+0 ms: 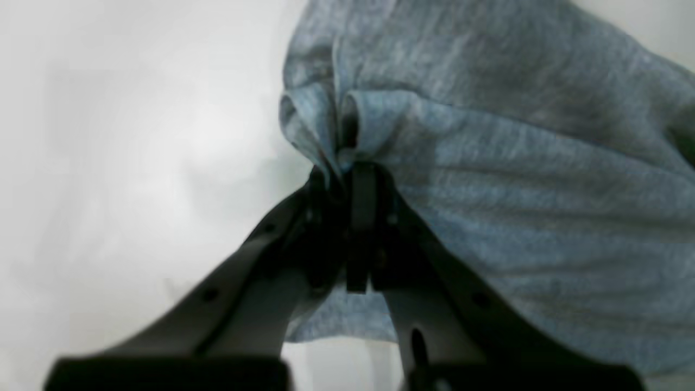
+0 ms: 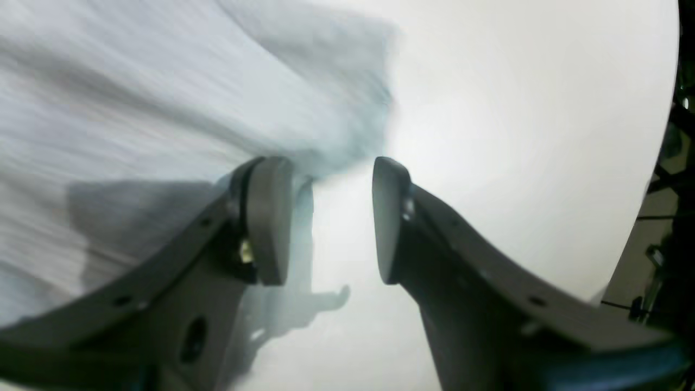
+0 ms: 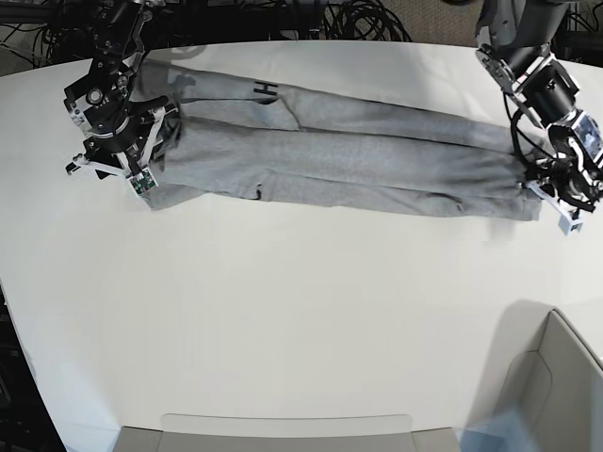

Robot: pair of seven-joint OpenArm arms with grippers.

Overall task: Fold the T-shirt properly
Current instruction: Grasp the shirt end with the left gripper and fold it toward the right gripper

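The heather-grey T-shirt [image 3: 349, 155] lies folded into a long band across the far part of the white table [image 3: 283, 311], with a bit of black lettering [image 3: 267, 89] showing near its top edge. My left gripper [image 1: 353, 168] is shut on a bunched fold of the shirt [image 1: 516, 163] at the band's right end in the base view [image 3: 556, 193]. My right gripper [image 2: 328, 217] is open at the band's other end [image 3: 132, 165]. The shirt's edge [image 2: 136, 98] lies by its left finger and just past the tips, with no cloth between the fingers.
A pale box [image 3: 556, 377] stands at the front right corner and a shallow tray [image 3: 283, 428] at the front edge. Black cables [image 3: 358, 19] lie behind the table. The table's rounded edge [image 2: 646, 228] shows in the right wrist view.
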